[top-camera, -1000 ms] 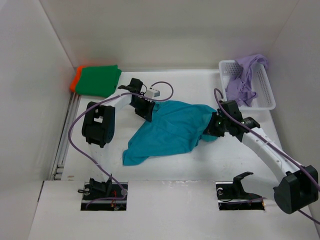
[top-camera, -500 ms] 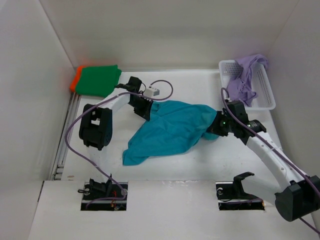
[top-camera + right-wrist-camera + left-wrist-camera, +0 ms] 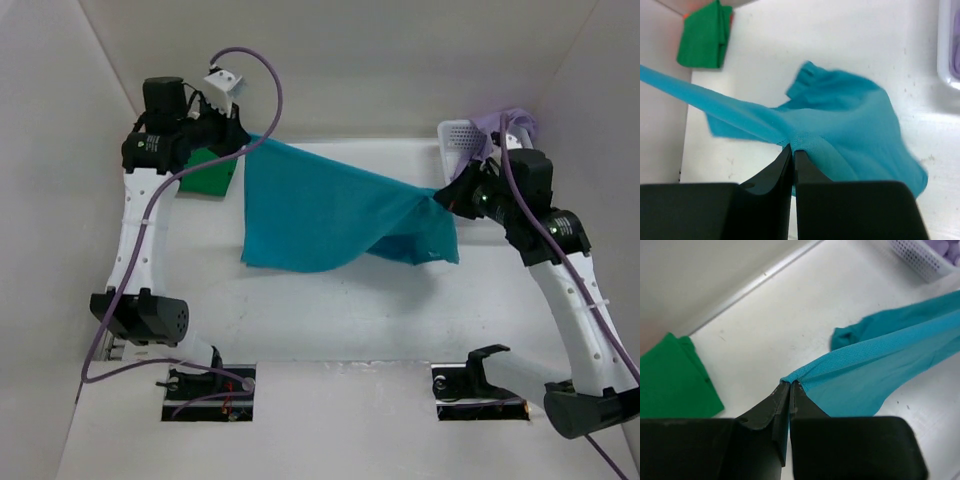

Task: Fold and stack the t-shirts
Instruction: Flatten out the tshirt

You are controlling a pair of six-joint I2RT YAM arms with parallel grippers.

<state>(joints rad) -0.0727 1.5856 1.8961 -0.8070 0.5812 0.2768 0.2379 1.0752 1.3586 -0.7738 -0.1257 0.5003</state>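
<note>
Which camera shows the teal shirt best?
The top external view: the whole teal shirt hangs stretched between the left hand and right hand. Each wrist view shows only a pinched edge and part of the cloth.

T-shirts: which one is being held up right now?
The teal blue t-shirt, stretched between the left hand and right hand; the green one lies folded, the lavender one sits in the basket.
</note>
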